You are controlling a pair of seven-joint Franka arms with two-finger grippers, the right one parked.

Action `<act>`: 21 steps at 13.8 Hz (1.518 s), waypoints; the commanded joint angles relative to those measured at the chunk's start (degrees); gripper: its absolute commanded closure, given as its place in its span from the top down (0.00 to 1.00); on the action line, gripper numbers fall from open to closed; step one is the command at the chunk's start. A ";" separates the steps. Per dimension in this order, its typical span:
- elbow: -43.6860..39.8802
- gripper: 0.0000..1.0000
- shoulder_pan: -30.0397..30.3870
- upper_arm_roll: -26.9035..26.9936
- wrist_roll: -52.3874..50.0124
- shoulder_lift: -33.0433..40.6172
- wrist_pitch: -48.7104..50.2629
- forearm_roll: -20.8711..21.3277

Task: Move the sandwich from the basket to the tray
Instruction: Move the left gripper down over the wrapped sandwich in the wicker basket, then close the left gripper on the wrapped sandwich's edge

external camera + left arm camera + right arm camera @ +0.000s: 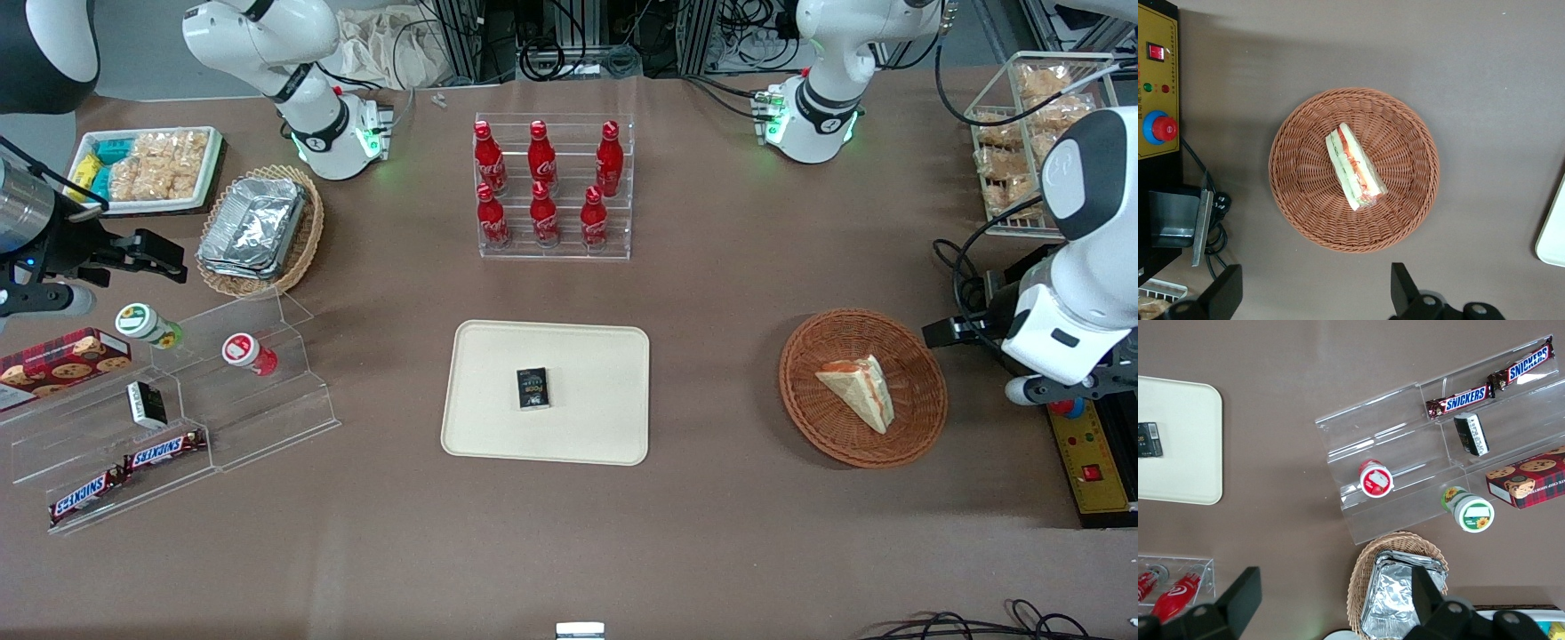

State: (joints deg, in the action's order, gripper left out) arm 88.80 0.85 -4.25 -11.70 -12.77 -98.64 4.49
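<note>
The sandwich (858, 388) lies in the round reddish-brown wicker basket (800, 391) toward the working arm's end of the table. In the left wrist view the sandwich (1355, 167) lies on its side at the middle of the basket (1291, 167), showing its pink-orange and white filling. My left gripper (947, 332) hangs high beside the basket, on the side away from the tray; in the left wrist view the gripper (1315, 293) is open wide and empty. The cream tray (498, 427) lies at the table's middle, and its corner shows in the left wrist view (1555, 233).
A small black box (532, 388) lies on the tray. A yellow control box with a red button (1089, 453) sits at the table edge by the basket. A rack of red bottles (551, 187) stands farther from the camera than the tray. A clear shelf of snacks (178, 418) lies toward the parked arm's end.
</note>
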 commanded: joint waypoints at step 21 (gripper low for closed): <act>15.62 1.00 0.03 0.12 -35.76 -10.78 -25.11 2.80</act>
State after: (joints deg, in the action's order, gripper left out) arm 102.98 0.87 -4.07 -46.39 -24.65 -122.20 7.36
